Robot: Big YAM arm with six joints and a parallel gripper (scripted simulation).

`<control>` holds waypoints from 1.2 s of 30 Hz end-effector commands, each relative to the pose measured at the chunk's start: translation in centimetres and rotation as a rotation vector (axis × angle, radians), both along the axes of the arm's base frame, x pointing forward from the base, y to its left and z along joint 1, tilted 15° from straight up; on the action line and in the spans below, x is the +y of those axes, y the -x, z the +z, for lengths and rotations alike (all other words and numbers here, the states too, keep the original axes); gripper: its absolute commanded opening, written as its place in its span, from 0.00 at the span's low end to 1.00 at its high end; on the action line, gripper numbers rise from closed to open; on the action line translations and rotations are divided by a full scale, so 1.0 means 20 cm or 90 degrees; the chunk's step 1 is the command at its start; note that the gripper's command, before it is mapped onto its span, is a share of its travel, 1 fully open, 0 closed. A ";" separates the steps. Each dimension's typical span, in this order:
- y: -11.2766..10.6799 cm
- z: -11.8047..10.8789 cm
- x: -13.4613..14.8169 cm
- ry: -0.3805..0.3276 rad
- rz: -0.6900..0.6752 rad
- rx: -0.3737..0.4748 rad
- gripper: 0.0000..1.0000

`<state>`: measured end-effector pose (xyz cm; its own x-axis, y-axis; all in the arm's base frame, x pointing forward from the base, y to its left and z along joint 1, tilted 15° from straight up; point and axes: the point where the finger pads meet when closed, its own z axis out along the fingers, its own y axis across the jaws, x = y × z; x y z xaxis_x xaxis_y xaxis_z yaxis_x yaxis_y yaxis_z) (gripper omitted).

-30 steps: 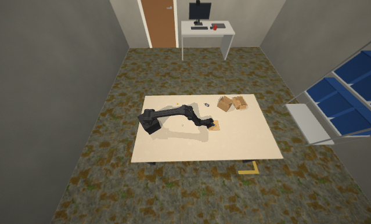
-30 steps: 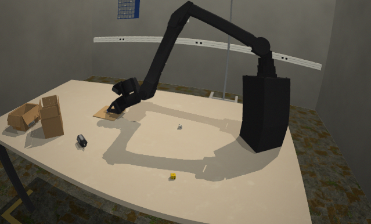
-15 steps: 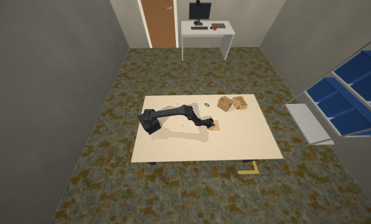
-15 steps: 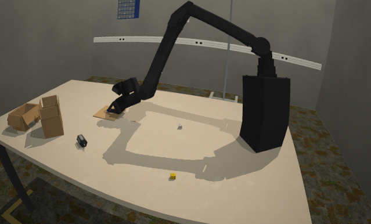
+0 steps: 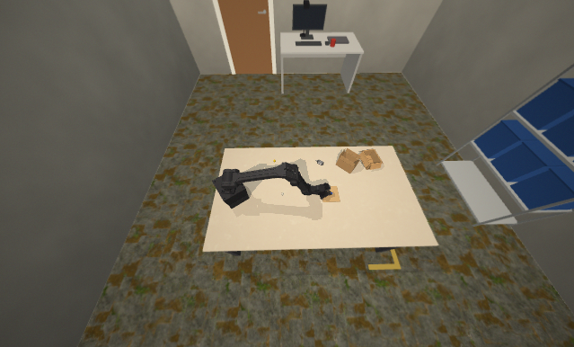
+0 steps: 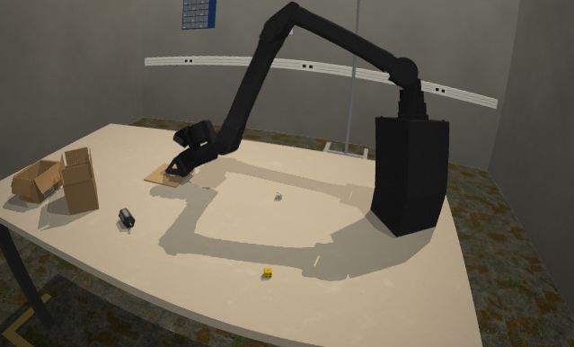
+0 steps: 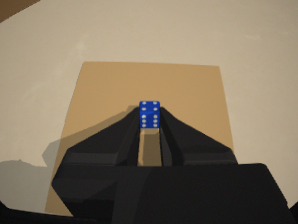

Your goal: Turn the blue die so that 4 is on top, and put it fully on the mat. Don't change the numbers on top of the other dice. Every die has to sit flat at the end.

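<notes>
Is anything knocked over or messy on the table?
Not the two cardboard boxes: they stand open next to each other near the table's corner. A small dark object lies on its side nearby. The end effector holds the blue die over the mat.

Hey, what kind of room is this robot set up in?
Probably a small office or lab workroom: a desk with a monitor by a brown door, a shelf rack of blue bins, and a work table carrying the arm.
</notes>
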<state>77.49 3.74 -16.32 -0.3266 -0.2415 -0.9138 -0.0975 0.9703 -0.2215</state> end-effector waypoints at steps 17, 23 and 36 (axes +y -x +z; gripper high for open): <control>-0.06 -0.01 -0.04 0.008 -0.003 -0.019 0.11; -0.06 -0.01 -0.04 0.008 -0.003 -0.019 0.11; -0.06 -0.01 -0.04 0.008 -0.003 -0.019 0.14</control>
<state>77.49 3.74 -16.32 -0.3266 -0.2415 -0.9138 -0.0975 0.9703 -0.2216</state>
